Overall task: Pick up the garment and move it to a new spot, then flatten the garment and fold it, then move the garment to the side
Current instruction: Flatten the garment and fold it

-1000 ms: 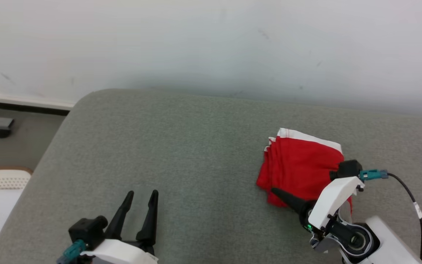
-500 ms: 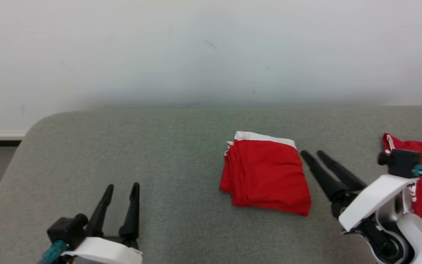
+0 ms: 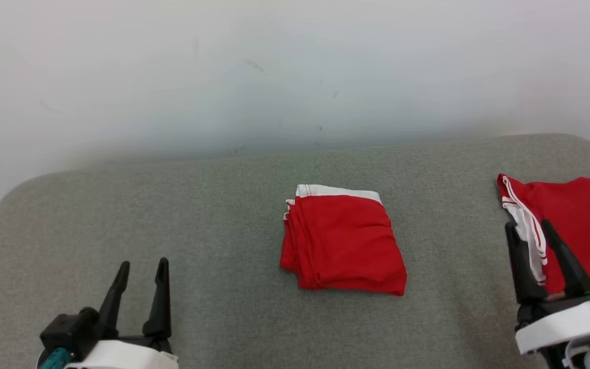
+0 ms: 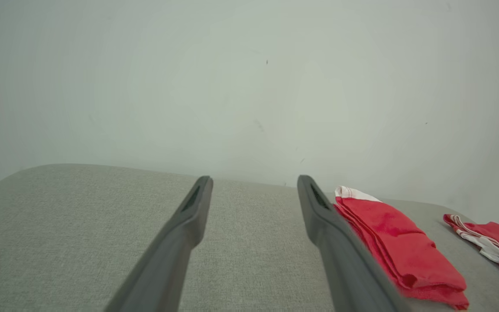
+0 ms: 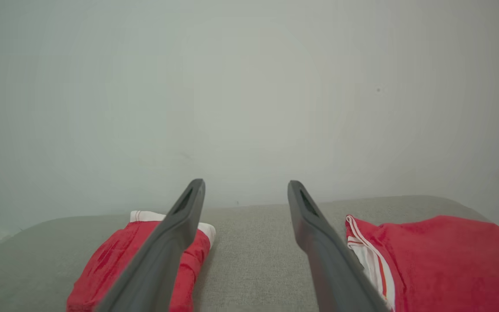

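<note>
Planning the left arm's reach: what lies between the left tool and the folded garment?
Bare grey cushion alone, from left tool to folded garment, in the head view.

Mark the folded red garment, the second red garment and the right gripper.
folded red garment (image 3: pixel 346 241), head view, centre of top layer.
second red garment (image 3: pixel 579 212), head view, its red panel.
right gripper (image 3: pixel 527 224), head view, midway between its fingertips.
</note>
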